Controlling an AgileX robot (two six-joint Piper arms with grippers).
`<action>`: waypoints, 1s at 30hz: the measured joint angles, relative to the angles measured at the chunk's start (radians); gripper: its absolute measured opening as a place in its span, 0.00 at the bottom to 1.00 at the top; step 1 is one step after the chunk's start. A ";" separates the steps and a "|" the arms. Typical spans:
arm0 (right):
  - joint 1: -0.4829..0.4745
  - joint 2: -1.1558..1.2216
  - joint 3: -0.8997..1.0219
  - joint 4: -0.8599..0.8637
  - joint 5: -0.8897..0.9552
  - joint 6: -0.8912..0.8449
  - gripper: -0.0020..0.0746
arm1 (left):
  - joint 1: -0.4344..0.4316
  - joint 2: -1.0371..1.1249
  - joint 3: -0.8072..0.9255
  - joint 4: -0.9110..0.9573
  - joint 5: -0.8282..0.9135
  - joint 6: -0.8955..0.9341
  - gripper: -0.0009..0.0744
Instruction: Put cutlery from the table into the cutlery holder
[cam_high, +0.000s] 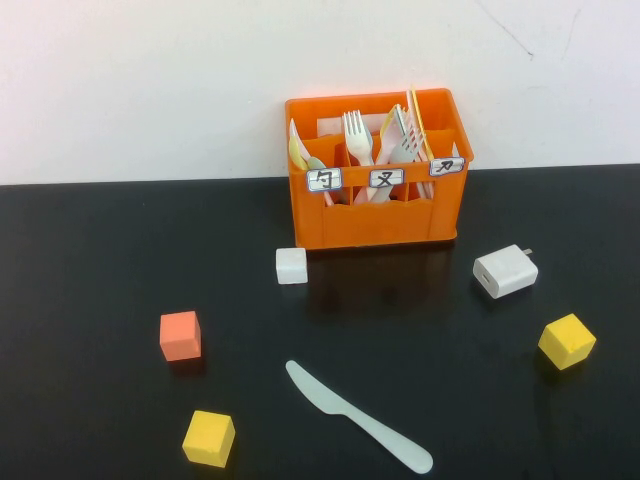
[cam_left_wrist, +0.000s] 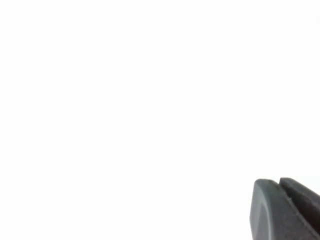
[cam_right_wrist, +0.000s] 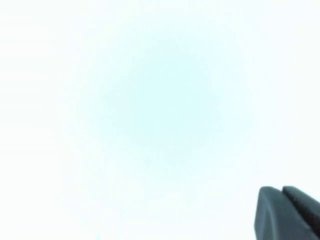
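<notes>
Your high view carries the whole scene and neither arm. The mint-green knife (cam_high: 357, 415) lies flat on the black table (cam_high: 90, 250) near the front edge, set on a slant, with one end pointing back toward the left and the rounded end toward the front right. Behind it, against the wall, stands the orange cutlery holder (cam_high: 377, 220), with white forks (cam_high: 355, 135) upright in its compartments and three white labels across its front. Between knife and holder the table is strewn with a white cube (cam_high: 291, 265) just in front of the holder's left corner, a white charger (cam_high: 505, 271) off to its right, an orange cube (cam_high: 180, 335) on the left, and two yellow cubes, one at front left (cam_high: 209, 438) and one at right (cam_high: 566, 341).

Your wrist views give you the opposite: no table, no knife, only a blank white field. The left gripper (cam_left_wrist: 287, 210) shows as a dark tip in the corner of its own view, and you cannot tell how its fingers stand. The right gripper (cam_right_wrist: 287, 212) shows the same way in its own view; it is fully closed, with nothing in it.

Neither wrist view shows the knife at all.
</notes>
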 joint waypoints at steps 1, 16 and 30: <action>0.000 0.000 -0.003 0.000 0.030 0.000 0.02 | 0.000 0.000 -0.036 0.010 0.089 0.004 0.01; 0.000 0.187 -0.388 -0.019 0.743 0.054 0.02 | 0.000 0.353 -0.441 -0.062 0.689 0.129 0.01; 0.000 0.697 -0.688 0.386 1.089 -0.505 0.02 | 0.000 0.726 -0.469 -0.150 0.993 0.129 0.01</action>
